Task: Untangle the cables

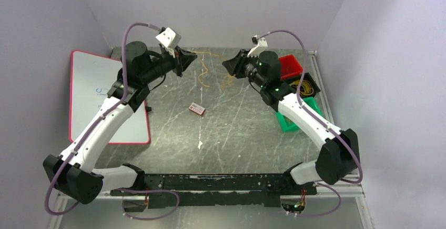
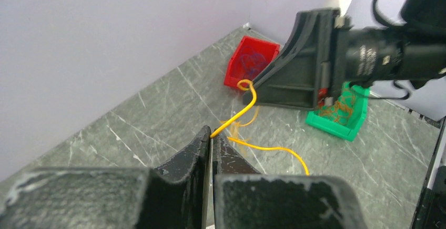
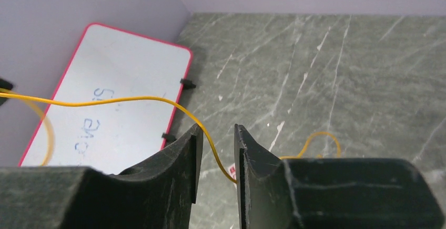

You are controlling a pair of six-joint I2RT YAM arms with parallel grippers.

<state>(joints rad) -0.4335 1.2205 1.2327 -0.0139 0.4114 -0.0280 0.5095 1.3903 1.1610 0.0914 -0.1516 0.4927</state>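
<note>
The cables are thin yellow and orange wires (image 1: 204,74) hanging between my two grippers at the back of the table. My left gripper (image 1: 192,57) is shut on a yellow wire (image 2: 234,117) right at its fingertips (image 2: 205,137); the wire rises to the tip of my right gripper (image 2: 294,76), where it curls. A second yellow strand (image 2: 273,148) and a frayed orange tuft (image 2: 248,122) hang in the air. My right gripper (image 3: 216,129) is open, with a yellow wire (image 3: 131,100) passing loosely between its fingers; a loop (image 3: 321,137) lies behind.
A red-framed whiteboard (image 1: 105,97) lies at the left. A small red and white box (image 1: 196,109) lies mid-table. A red bin (image 1: 290,66), a black bin with yellow wire (image 1: 306,86) and a green bin (image 1: 294,118) stand at the right. Walls close in behind and at both sides.
</note>
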